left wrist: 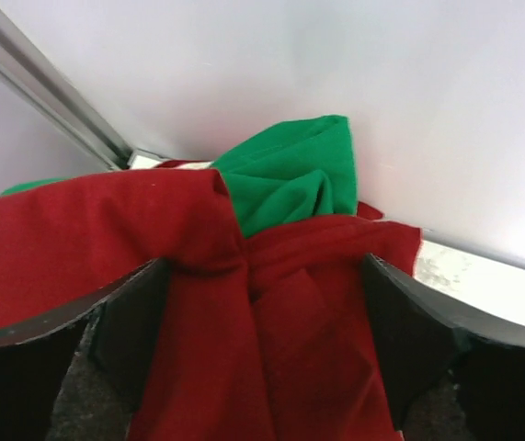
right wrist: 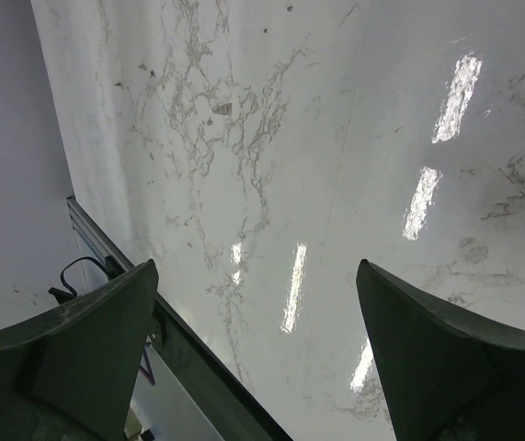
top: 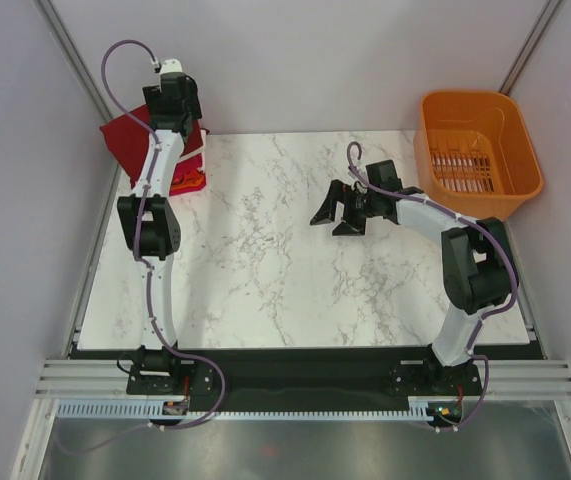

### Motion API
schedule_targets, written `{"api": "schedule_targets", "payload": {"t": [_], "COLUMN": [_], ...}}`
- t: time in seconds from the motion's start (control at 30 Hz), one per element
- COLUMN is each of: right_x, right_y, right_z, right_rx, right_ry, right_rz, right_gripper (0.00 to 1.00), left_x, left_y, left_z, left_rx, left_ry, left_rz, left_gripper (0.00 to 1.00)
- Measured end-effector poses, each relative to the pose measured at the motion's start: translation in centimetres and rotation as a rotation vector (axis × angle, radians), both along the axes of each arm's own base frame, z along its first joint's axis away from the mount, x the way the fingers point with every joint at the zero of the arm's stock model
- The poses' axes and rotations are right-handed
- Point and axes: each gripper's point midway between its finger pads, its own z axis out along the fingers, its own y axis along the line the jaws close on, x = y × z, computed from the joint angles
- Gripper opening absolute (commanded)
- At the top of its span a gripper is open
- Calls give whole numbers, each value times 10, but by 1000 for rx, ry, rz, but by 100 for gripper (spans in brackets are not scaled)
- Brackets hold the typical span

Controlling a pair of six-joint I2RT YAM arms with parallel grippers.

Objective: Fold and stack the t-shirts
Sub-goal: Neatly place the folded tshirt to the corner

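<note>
A dark red t-shirt (top: 125, 135) lies bunched on the stack at the table's far left corner, partly hanging past the edge. In the left wrist view its red cloth (left wrist: 244, 331) fills the space between the wide-apart fingers of my left gripper (left wrist: 264, 266), and a green t-shirt (left wrist: 290, 175) shows behind it. From above, the left gripper (top: 175, 105) hangs over that pile, and a pink-red and orange folded edge (top: 191, 178) pokes out beside the arm. My right gripper (top: 332, 215) hovers open over bare marble (right wrist: 271, 138), holding nothing.
An orange plastic basket (top: 475, 150) stands at the far right corner. The white marble table (top: 265, 260) stretches between the arms. Grey walls close in behind and on both sides, and a metal rail (left wrist: 41, 92) runs by the left corner.
</note>
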Motion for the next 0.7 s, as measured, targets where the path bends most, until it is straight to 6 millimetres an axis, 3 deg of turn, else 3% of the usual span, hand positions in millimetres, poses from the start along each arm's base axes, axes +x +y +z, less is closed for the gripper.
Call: {"api": "schedule_targets", "payload": {"t": [0.1, 0.33, 0.57, 0.67, 0.7], "right_x": [-1, -1, -1, -1, -1], "right_y": [1, 3, 4, 4, 4], "right_z": [1, 1, 1, 2, 2], "right_rx": [0, 0, 0, 0, 0], "right_ry": [-2, -4, -5, -6, -6], "right_rz": [4, 10, 11, 12, 12], "right_gripper": [98, 98, 98, 98, 98], "left_x": [-1, -7, -9, -9, -10], "left_y": [-5, -7, -7, -4, -4], "left_z": [3, 37, 47, 47, 47], "left_rx": [-22, -40, -41, -36, -34], "left_ry": [-5, -62, -81, -82, -82], "left_rz": [-21, -28, -27, -14, -10], "left_gripper": [91, 74, 79, 76, 71]}}
